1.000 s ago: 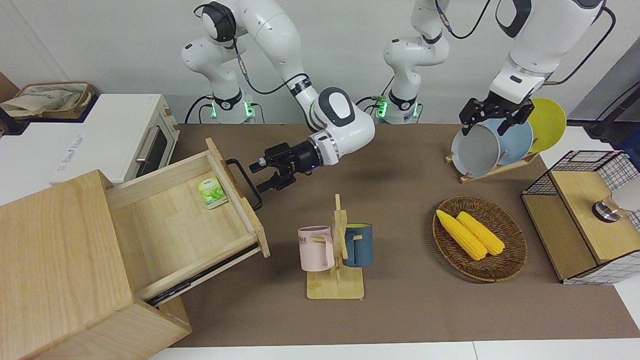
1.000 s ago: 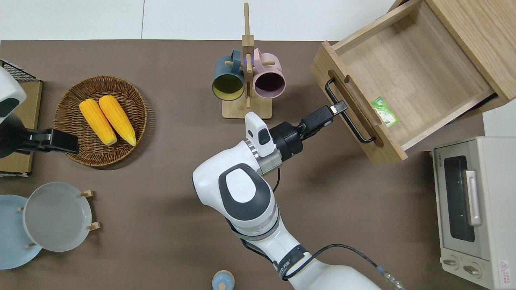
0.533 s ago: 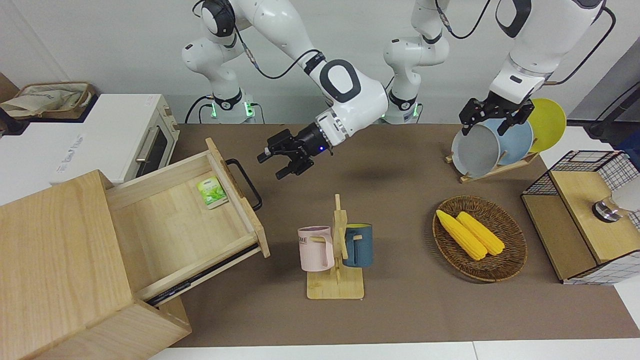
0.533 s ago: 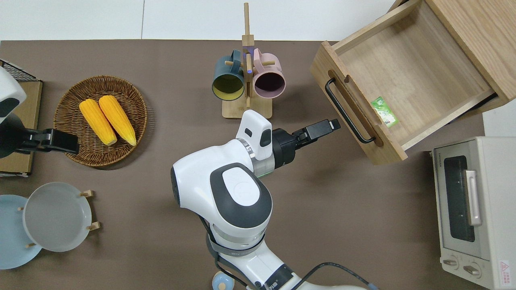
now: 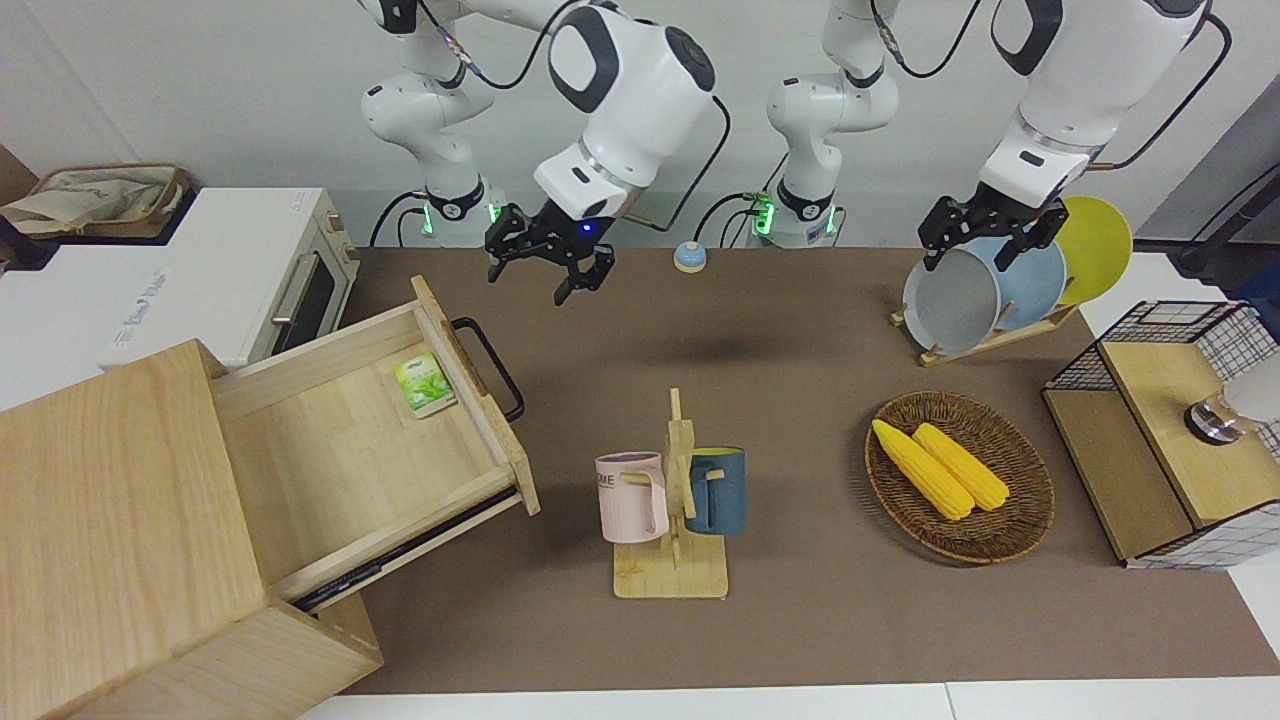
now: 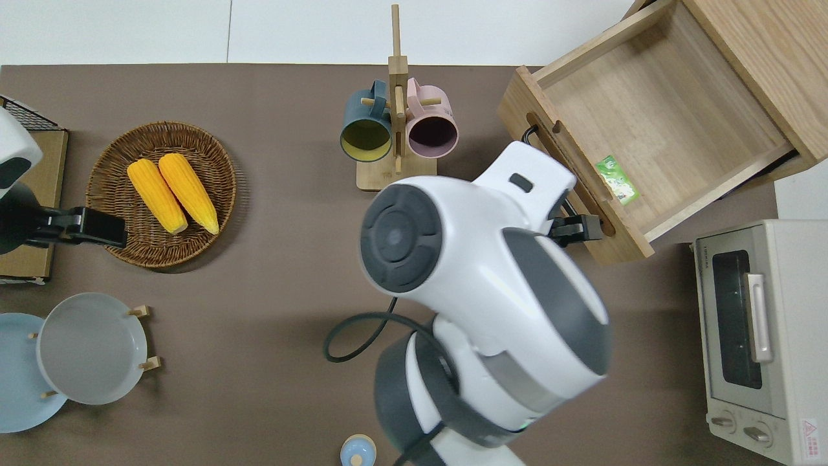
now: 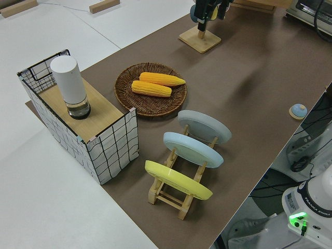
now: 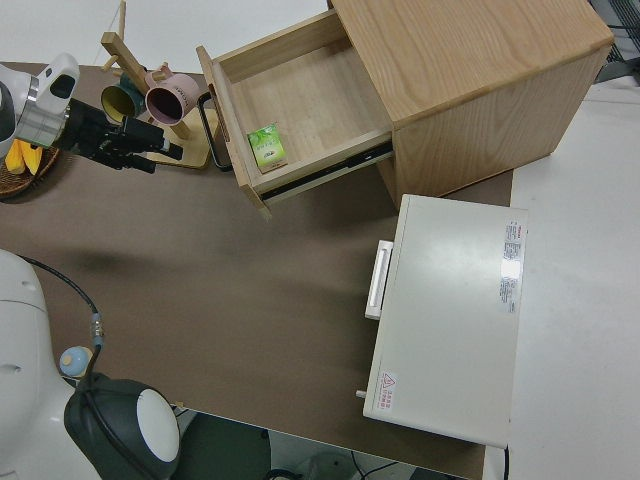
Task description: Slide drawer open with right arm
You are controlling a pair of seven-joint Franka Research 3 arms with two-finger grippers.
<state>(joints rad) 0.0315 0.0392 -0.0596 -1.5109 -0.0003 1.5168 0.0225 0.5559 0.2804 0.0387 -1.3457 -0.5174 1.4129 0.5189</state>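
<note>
The light-wood drawer stands pulled far out of the big cabinet, with a green packet inside. Its black bar handle is free. My right gripper is open and empty, raised in the air clear of the handle. In the overhead view it is mostly hidden under the arm; a black part shows over the table by the end of the drawer front nearer to the robots. In the right side view the gripper is apart from the drawer. The left arm is parked.
A mug rack with a pink and a blue mug stands mid-table. A wicker basket with two corn cobs, a plate rack and a wire-mesh cabinet are toward the left arm's end. A white toaster oven stands beside the cabinet.
My right gripper left the drawer handle, rose and drew back toward the robots, the arm folding upward. The drawer stayed open and still. The left arm has not moved.
</note>
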